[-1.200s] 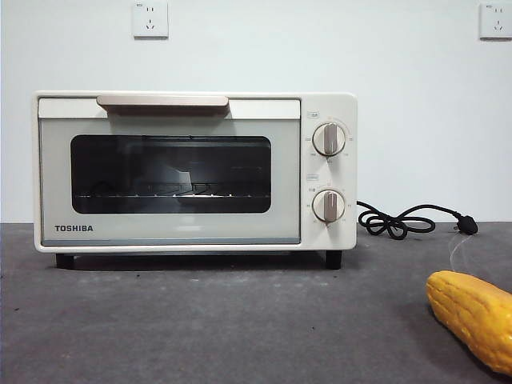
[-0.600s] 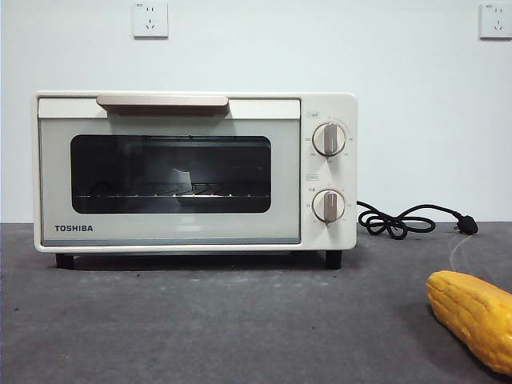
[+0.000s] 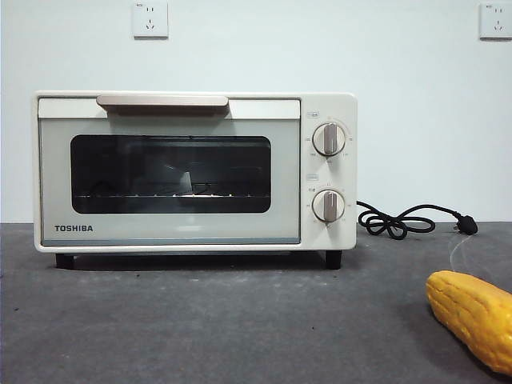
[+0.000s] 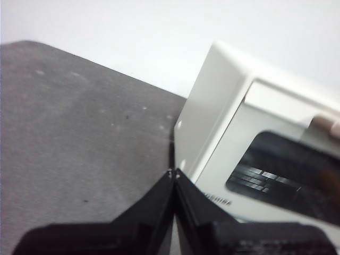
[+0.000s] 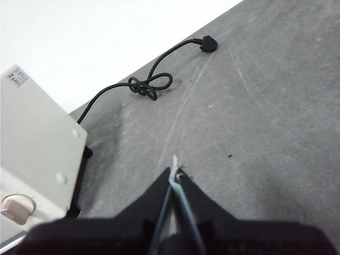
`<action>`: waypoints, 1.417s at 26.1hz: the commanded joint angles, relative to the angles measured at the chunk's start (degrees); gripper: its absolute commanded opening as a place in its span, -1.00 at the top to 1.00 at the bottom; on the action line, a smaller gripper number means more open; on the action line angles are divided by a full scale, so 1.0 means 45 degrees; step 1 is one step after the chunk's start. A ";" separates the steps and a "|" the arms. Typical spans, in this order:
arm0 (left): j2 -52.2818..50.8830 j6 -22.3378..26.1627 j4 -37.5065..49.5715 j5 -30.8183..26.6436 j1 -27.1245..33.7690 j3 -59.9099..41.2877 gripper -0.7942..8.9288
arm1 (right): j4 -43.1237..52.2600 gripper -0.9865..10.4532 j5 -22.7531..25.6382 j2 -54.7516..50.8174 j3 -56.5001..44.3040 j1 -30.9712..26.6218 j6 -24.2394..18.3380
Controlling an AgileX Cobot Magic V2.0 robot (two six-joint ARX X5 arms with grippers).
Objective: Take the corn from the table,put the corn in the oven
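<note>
The yellow-orange corn (image 3: 474, 318) lies on the dark grey table (image 3: 240, 320) at the near right, partly cut off by the frame edge. The cream-white Toshiba oven (image 3: 194, 172) stands at the back left with its door closed. My left gripper (image 4: 173, 174) is shut, empty, and hovers beside the oven's left front corner (image 4: 212, 127). My right gripper (image 5: 175, 173) is shut, empty, above bare table to the right of the oven (image 5: 32, 154). The corn does not show in either wrist view. Neither arm shows in the front view.
The oven's black power cord (image 3: 408, 220) lies coiled on the table behind and right of the oven, also seen as the cord (image 5: 151, 85) in the right wrist view. Two wall sockets (image 3: 150, 19) sit on the white wall.
</note>
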 commanded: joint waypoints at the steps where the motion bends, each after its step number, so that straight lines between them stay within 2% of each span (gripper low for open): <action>1: 0.0005 -0.1064 0.0087 0.0102 0.0024 0.0194 0.84 | 0.0083 0.83 -0.0413 0.0000 -0.0107 0.0000 0.0151; 4: 0.0005 -0.1190 -0.0068 0.0583 0.0029 0.0282 0.85 | 0.0058 0.83 -0.1287 0.0000 -0.0068 0.0000 0.0233; 9: 0.0155 -0.1185 -0.0287 0.3701 0.0024 0.0437 0.85 | 0.0049 0.83 -0.3415 0.0005 0.0121 0.0000 0.0340; 11: 0.0418 -0.1185 -0.0306 0.5110 0.0024 0.0447 0.85 | -0.0053 0.83 -0.3949 0.0010 0.0413 0.0000 0.0423; 14: 0.0971 -0.1185 -0.0306 0.6368 0.0024 0.0476 0.85 | -0.0015 0.83 -0.4498 0.0141 0.1039 0.0005 0.0393; 19: 0.2229 -0.1073 -0.0340 0.6863 0.0024 0.0962 0.85 | 0.0078 0.83 -0.4862 0.0554 0.2463 0.0005 -0.0321; 23: 0.3813 -0.0063 -0.0476 0.7961 0.0024 0.2195 0.85 | 0.0073 0.83 -0.5751 0.1326 0.3876 0.0005 -0.0350; 28: 0.5989 0.1200 -0.1685 0.8451 -0.0029 0.4459 0.85 | -0.0335 0.83 -0.6994 0.2948 0.5527 0.0005 -0.0826; 33: 0.8121 0.2637 -0.3925 0.8709 -0.0427 0.7252 0.85 | -0.2016 0.83 -0.8684 0.5081 0.7295 0.0019 -0.1991; 37: 0.9428 0.3735 -0.5765 0.8660 -0.1010 0.9175 0.85 | -0.4410 0.83 -0.9559 0.6620 0.8524 0.0185 -0.3206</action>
